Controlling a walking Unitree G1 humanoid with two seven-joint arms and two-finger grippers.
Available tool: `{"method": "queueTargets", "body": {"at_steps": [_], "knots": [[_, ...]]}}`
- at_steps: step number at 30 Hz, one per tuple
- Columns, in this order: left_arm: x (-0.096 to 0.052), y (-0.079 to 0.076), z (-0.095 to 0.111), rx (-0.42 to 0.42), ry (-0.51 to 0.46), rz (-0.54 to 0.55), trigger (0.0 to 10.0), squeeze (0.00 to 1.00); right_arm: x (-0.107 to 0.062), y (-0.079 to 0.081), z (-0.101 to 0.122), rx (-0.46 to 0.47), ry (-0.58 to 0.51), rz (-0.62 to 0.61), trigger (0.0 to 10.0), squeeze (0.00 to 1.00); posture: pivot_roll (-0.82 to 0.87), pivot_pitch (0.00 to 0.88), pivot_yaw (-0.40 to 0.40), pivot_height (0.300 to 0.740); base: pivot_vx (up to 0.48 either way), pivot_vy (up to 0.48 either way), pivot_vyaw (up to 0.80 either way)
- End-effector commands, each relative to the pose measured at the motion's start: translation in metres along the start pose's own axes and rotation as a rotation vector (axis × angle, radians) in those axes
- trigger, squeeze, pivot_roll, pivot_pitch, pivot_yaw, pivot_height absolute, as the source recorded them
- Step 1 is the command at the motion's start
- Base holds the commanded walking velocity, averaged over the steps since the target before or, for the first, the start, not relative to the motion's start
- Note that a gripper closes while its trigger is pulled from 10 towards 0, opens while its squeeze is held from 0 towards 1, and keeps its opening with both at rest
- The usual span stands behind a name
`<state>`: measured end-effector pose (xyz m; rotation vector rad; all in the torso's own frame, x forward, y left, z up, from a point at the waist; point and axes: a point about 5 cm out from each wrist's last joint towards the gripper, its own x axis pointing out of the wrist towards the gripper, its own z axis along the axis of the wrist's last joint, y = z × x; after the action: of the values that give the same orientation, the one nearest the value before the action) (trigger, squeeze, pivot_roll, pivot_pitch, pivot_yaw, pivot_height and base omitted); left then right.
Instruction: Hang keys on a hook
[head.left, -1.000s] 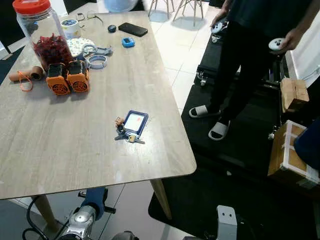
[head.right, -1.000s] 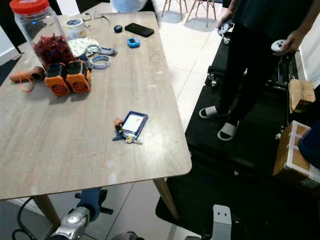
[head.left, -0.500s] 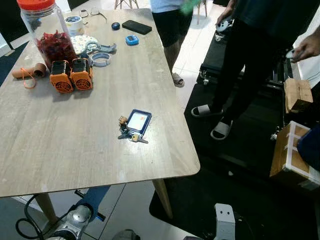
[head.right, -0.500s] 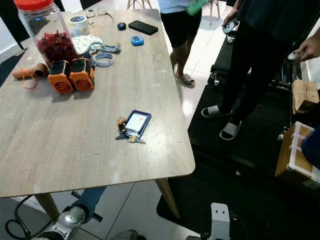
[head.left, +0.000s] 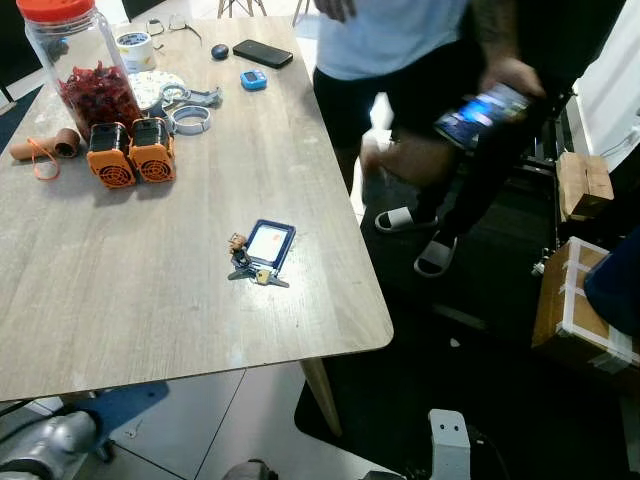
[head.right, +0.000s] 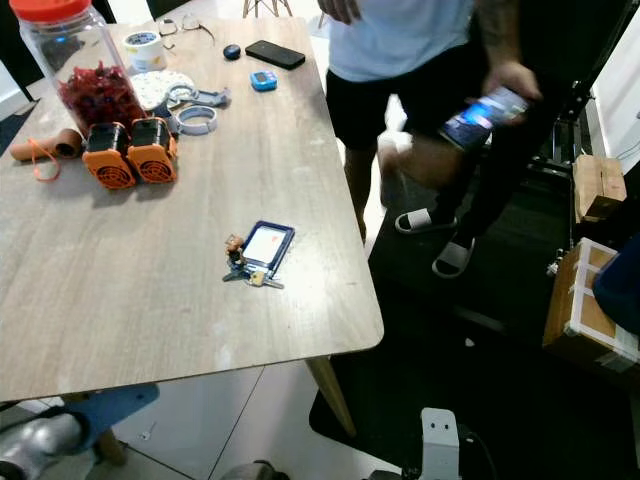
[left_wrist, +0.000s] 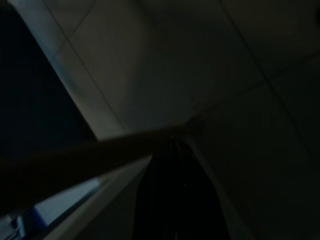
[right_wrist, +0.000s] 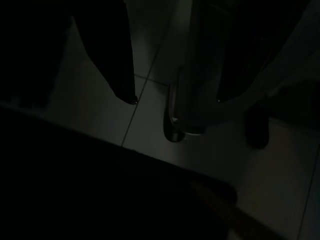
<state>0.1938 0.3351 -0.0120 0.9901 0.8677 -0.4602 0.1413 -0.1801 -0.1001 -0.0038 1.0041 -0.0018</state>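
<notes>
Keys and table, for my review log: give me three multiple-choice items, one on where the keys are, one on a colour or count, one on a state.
1. Where do the keys lie?
A. on the floor
B. on the table, near its right edge
C. in the jar

2. What colour is the jar's lid?
A. red
B. green
C. white

3. What state are the keys in?
A. hanging on a hook
B. held by a person
C. lying flat, untouched

Answers:
1 B, they rest on the wooden top beside a blue card holder.
2 A, the lid on the jar is red.
3 C, nothing grips them, and the person beside the table holds a phone instead.
</notes>
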Motion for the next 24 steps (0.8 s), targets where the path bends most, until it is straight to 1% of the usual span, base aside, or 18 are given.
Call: {"method": "queueTargets", "body": {"at_steps": [1, 2, 4, 5, 6, 7, 9, 10, 12, 13, 16, 18, 21, 23, 24], "knots": [[-0.006, 0.005, -0.007, 0.014, 0.007, 0.003, 10.0, 0.0, -0.003, 0.005, -0.016, -0.014, 0.065, 0.028, 10.0, 0.0, 0.07, 0.079, 0.006, 0.74, 0.0, 0.0, 0.0], [-0.006, 0.001, -0.008, -0.001, 0.001, -0.02, 10.0, 0.0, -0.002, 0.005, -0.015, 0.007, 0.058, 0.019, 10.0, 0.0, 0.07, 0.079, 0.009, 0.74, 0.0, 0.0, 0.0], [-0.005, -0.002, -0.008, -0.009, -0.002, -0.031, 10.0, 0.0, -0.002, 0.004, -0.014, 0.006, 0.057, 0.016, 10.0, 0.0, 0.07, 0.079, 0.009, 0.74, 0.0, 0.0, 0.0], [-0.003, -0.011, -0.006, -0.039, -0.014, -0.052, 10.0, 0.0, -0.002, 0.004, -0.014, -0.007, 0.058, 0.017, 10.0, 0.0, 0.07, 0.079, 0.009, 0.74, 0.0, 0.0, 0.0], [-0.001, -0.018, -0.004, -0.041, -0.02, -0.071, 10.0, 0.0, -0.002, 0.004, -0.014, -0.002, 0.057, 0.012, 10.0, 0.0, 0.07, 0.075, 0.012, 0.74, 0.0, 0.0, 0.0], [-0.001, -0.018, -0.004, -0.041, -0.02, -0.071, 10.0, 0.0, -0.002, 0.004, -0.014, -0.002, 0.057, 0.012, 10.0, 0.0, 0.07, 0.075, 0.012, 0.74, 0.0, 0.0, 0.0], [0.001, -0.028, -0.003, -0.028, -0.02, -0.094, 10.0, 0.0, -0.002, 0.003, -0.014, 0.01, 0.055, 0.002, 10.0, 0.0, 0.06, 0.073, 0.015, 0.74, 0.0, 0.0, 0.0], [0.002, -0.032, -0.004, -0.049, 0.0, -0.094, 10.0, 0.0, -0.002, 0.002, -0.012, 0.016, 0.056, -0.005, 10.0, 0.0, 0.06, 0.071, 0.016, 0.74, 0.0, 0.0, 0.0], [0.003, -0.034, -0.005, -0.059, 0.019, -0.089, 10.0, 0.0, -0.001, 0.001, -0.011, 0.014, 0.058, -0.007, 10.0, 0.0, 0.06, 0.067, 0.016, 0.74, 0.0, 0.0, 0.0], [0.003, -0.036, -0.007, -0.049, 0.043, -0.091, 10.0, 0.0, -0.001, -0.002, -0.009, 0.012, 0.061, -0.011, 10.0, 0.0, 0.06, 0.067, 0.016, 0.74, 0.0, 0.0, 0.0], [0.004, -0.038, -0.008, -0.04, 0.057, -0.094, 10.0, 0.0, -0.001, -0.004, -0.008, 0.011, 0.064, -0.013, 10.0, 0.0, 0.06, 0.067, 0.016, 0.74, 0.0, 0.0, 0.0], [0.004, -0.041, -0.012, 0.01, 0.1, -0.111, 10.0, 0.0, -0.001, -0.011, -0.006, 0.01, 0.07, -0.023, 10.0, 0.0, 0.05, 0.061, 0.016, 0.74, 0.0, 0.0, 0.0], [0.0, -0.039, -0.021, 0.143, 0.161, -0.138, 10.0, 0.0, -0.003, -0.022, -0.007, 0.011, 0.079, -0.036, 10.0, 0.0, 0.05, 0.059, 0.015, 0.74, 0.0, 0.0, 0.0], [0.0, -0.039, -0.021, 0.143, 0.161, -0.138, 10.0, 0.0, -0.003, -0.022, -0.007, 0.011, 0.079, -0.036, 10.0, 0.0, 0.05, 0.059, 0.015, 0.74, 0.0, 0.0, 0.0], [-0.002, -0.036, -0.024, 0.176, 0.174, -0.14, 10.0, 0.0, -0.003, -0.026, -0.007, 0.012, 0.081, -0.039, 10.0, 0.0, 0.05, 0.057, 0.014, 0.74, 0.0, 0.0, 0.0]]}}
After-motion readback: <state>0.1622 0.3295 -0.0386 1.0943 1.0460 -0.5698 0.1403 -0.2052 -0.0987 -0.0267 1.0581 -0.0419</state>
